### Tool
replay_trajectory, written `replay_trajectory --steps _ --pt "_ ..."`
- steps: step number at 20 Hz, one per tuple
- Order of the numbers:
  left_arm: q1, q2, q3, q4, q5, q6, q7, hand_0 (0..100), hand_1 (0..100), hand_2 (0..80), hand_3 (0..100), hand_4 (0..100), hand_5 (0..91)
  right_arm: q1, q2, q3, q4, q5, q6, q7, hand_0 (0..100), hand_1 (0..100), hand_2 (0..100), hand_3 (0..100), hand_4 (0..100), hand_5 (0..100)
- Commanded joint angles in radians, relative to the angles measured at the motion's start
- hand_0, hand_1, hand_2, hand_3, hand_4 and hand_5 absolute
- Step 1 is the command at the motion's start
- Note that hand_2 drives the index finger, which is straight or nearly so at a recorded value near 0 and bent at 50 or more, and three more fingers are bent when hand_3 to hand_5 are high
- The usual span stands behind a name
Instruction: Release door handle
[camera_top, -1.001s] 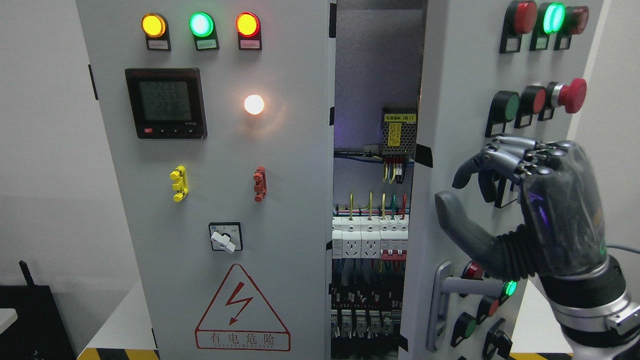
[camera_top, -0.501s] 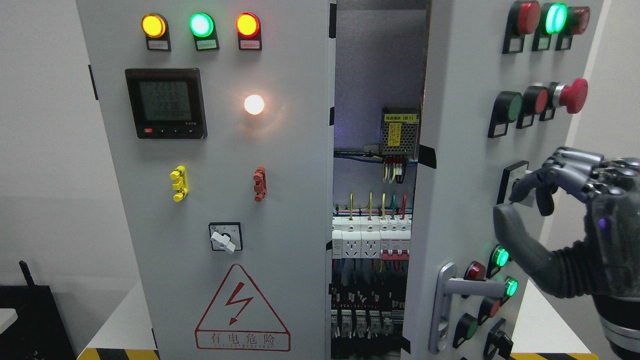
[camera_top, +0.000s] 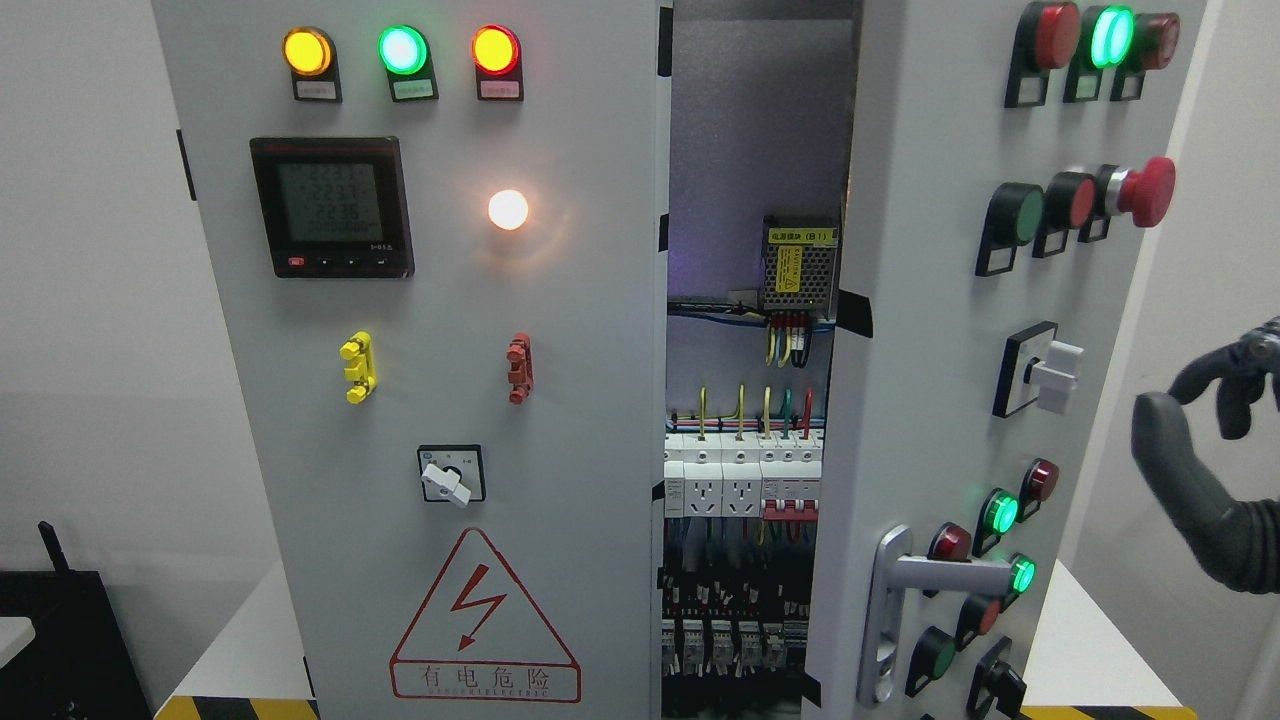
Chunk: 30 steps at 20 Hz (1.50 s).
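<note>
Door handle (camera_top: 935, 580) silver, lower right of frame, on open cabinet door (camera_top: 920, 300), nothing touching it. Right hand (camera_top: 1215, 470) at right edge, well apart from handle, fingers curled in toward the thumb, holding nothing.

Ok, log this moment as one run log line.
right hand: closed, at right edge, holding nothing | door handle: free | right door: ajar | left hand: out of view

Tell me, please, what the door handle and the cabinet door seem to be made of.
The door handle looks like metal with a satin silver finish: it shows a soft, even sheen and rounded cast edges, though silver-painted plastic cannot be ruled out. The cabinet door looks like sheet metal painted matt light grey: its face is flat and uniform, and its edge is thin and folded.
</note>
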Motion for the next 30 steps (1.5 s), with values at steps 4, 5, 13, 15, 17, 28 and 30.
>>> replay_trajectory --steps 4,5,13,15,17,28,30 --pt "0.0 0.0 0.0 -0.031 0.001 0.0 0.001 12 39 0.0 0 0 0.0 0.177 0.111 -0.303 0.262 -0.014 -0.001 -0.009 55 29 65 100 92 96" --pt "0.0 0.0 0.0 -0.031 -0.001 0.0 0.001 12 39 0.0 0 0 0.0 0.195 0.128 -0.321 0.292 -0.023 -0.001 -0.007 55 28 64 100 91 96" --pt "0.0 0.0 0.0 -0.031 -0.001 0.0 0.001 12 39 0.0 0 0 0.0 0.384 0.187 -0.369 0.54 -0.116 0.003 -0.001 57 25 47 82 67 70" --pt "0.0 0.0 0.0 -0.031 -0.001 0.0 0.001 12 39 0.0 0 0 0.0 0.435 0.199 -0.37 0.615 -0.143 0.005 0.005 58 24 44 77 62 63" --pt "0.0 0.0 0.0 -0.031 0.001 0.0 0.001 12 39 0.0 0 0 0.0 0.474 0.206 -0.369 0.701 -0.163 0.006 0.025 59 23 38 66 54 52" --pt "0.0 0.0 0.001 -0.031 0.001 0.0 0.001 12 39 0.0 0 0 0.0 0.553 0.268 -0.347 1.178 -0.27 0.0 0.146 55 19 25 38 30 29" --pt "0.0 0.0 0.001 -0.031 0.001 0.0 0.001 12 39 0.0 0 0 0.0 0.553 0.274 -0.347 1.256 -0.27 0.0 0.16 54 20 23 34 26 22"
